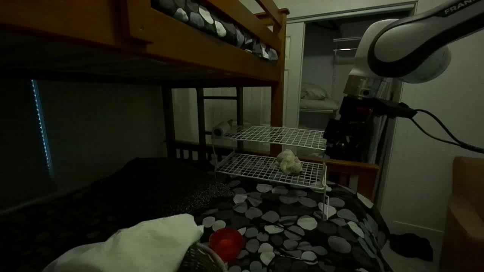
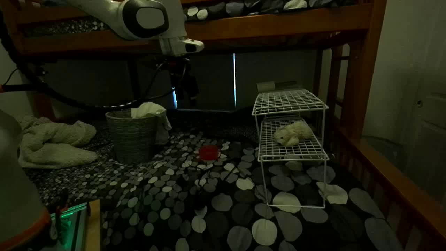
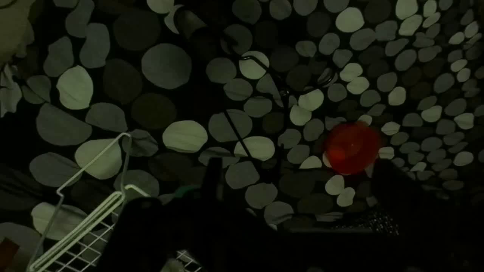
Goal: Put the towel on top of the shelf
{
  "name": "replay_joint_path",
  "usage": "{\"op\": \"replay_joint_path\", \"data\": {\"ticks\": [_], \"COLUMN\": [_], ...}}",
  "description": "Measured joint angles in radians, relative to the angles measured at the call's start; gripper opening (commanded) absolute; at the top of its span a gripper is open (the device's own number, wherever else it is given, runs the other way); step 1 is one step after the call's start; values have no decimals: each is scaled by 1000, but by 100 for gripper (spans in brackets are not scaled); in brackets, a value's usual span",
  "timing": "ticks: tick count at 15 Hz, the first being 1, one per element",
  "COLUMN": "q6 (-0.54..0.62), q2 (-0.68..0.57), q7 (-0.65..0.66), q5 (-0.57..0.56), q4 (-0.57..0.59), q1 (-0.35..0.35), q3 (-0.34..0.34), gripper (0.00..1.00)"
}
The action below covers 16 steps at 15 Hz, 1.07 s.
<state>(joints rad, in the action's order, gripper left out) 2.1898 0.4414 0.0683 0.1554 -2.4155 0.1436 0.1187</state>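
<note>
A white cloth, which looks like the towel, hangs over the rim of a woven basket; it also shows in an exterior view. The shelf is a white wire rack with two tiers on the bed, seen in both exterior views. Part of the shelf shows at the lower left of the wrist view. My gripper is high above the bed, apart from both the basket and the shelf. In the wrist view my gripper has its fingers wide apart with nothing between them. The towel is out of the wrist view.
A stuffed toy lies on the lower tier. A grey cylinder is at the upper tier's far edge. A red bowl lies beside the basket. A fleece blanket lies beside the basket too. The upper bunk rail overhangs.
</note>
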Motion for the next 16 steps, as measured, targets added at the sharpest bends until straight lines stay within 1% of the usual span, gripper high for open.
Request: {"op": "replay_joint_path", "data": {"ticks": [4, 5, 7, 13, 14, 16], "q6": [0, 0, 1, 19, 36, 115], "q2": [-1, -4, -17, -94, -117, -189], "q7": [-9, -29, -56, -58, -68, -117], "q5": [0, 3, 37, 170, 182, 184], "q4": [2, 7, 21, 98, 116, 152], "q1": [4, 19, 81, 308, 337, 373], "q3": [3, 11, 48, 237, 263, 304], "gripper": [100, 100, 100, 100, 100, 100]}}
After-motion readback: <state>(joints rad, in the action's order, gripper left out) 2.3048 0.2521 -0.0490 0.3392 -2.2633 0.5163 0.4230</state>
